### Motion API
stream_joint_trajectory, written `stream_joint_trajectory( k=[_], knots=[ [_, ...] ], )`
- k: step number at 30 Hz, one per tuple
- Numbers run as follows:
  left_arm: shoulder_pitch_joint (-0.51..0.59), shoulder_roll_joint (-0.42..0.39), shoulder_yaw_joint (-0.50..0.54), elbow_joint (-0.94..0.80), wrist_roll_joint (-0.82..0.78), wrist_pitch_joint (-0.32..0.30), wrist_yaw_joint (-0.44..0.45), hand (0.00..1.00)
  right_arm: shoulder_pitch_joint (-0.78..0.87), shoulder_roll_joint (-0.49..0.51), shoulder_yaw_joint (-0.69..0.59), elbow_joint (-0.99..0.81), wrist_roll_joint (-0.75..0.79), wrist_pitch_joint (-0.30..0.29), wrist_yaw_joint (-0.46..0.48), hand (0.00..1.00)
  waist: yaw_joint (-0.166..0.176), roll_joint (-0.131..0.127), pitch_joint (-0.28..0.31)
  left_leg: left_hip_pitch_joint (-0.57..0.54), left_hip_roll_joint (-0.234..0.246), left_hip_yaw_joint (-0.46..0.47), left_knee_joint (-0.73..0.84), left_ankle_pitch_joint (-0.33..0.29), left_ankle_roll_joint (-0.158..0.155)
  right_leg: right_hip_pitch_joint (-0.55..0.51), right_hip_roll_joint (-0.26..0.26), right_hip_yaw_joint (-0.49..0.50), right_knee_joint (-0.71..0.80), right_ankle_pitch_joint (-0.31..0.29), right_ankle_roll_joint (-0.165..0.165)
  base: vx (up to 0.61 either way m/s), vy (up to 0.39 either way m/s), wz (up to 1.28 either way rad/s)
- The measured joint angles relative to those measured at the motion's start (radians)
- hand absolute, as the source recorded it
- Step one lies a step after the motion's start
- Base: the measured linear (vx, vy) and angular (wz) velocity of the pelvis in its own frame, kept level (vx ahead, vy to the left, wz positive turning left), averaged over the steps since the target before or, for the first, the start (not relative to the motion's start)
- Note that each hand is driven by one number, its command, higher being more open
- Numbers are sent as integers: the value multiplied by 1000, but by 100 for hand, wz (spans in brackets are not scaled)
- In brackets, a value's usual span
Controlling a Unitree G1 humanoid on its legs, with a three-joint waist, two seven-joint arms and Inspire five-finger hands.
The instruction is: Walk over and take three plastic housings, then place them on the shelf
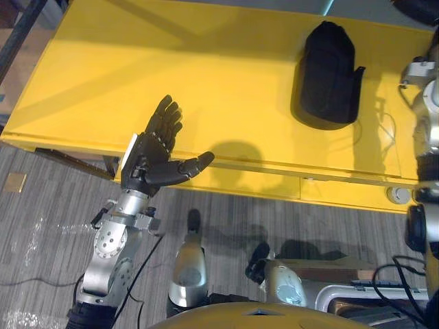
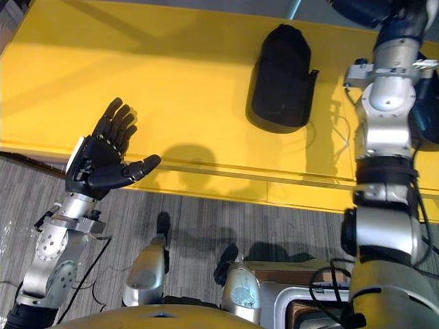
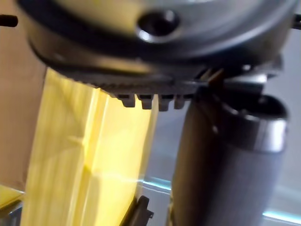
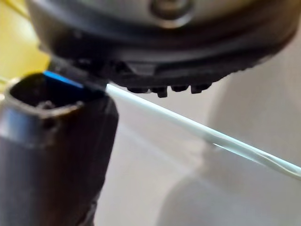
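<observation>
One black plastic housing (image 1: 328,74) lies on the yellow shelf surface (image 1: 206,82), toward its far right. My left hand (image 1: 154,154) hovers over the shelf's front edge at the left, well apart from the housing, palm inward, fingers straight, thumb out, empty. In the left wrist view its thumb (image 3: 225,160) stands straight beside the yellow surface. My right arm rises at the right side, past the housing. The right hand (image 2: 363,10) sits at the top edge, beyond the shelf's far edge. Its thumb (image 4: 51,155) stands straight with nothing held.
The yellow surface's front lip (image 2: 226,179) runs across the view above grey plank floor (image 1: 48,233). A thin white cable (image 1: 389,140) lies on the yellow surface right of the housing. A dark frame post (image 1: 19,31) stands at the far left corner.
</observation>
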Motion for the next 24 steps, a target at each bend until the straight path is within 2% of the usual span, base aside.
stream_joint_trajectory(
  k=[2,5,7,10,15,18,21,24],
  knots=[
    [2,-14,0,-1,3,0,17,100,137,28,-46,-208,-3,7,-4,100,-21,-24,-26,29,-2,34,-22,-3,1,12,2,27,-26,11,7,64,15,-36],
    [14,-35,-4,-4,4,1,29,100,353,138,-77,-396,-2,53,31,100,-70,-67,-116,54,-10,76,-38,-19,2,16,-2,57,-57,20,17,73,7,-33],
    [14,-50,-8,-6,7,1,34,100,481,204,-107,-477,-2,91,56,100,-92,-72,-154,70,-16,102,-38,-32,3,23,-5,82,-72,26,24,83,18,-37],
    [16,-89,-7,-24,72,2,63,100,680,325,-177,-553,1,129,97,100,-128,-62,-190,95,-18,138,-38,-48,1,33,-5,112,-93,35,28,47,13,-32],
    [19,-165,0,-49,92,-1,93,100,927,500,-237,-644,10,137,138,100,-187,-12,-238,124,-11,188,-39,-63,-6,35,2,156,-107,42,28,31,0,-31],
    [20,-211,-1,-57,103,-23,121,100,1041,613,-211,-708,88,122,134,100,-209,7,-262,142,-2,221,-39,-73,-11,38,13,185,-119,47,25,11,-6,-31],
    [19,-220,-17,-61,143,-48,145,100,1110,704,-151,-715,162,104,135,100,-221,7,-285,150,7,245,-39,-78,-13,37,24,206,-136,55,24,-1,-10,-25],
    [19,-221,-32,-61,155,-55,145,100,1157,723,-94,-715,157,99,156,100,-223,11,-299,149,6,266,-40,-82,-11,32,26,227,-159,73,26,-10,12,-23]
  ],
)
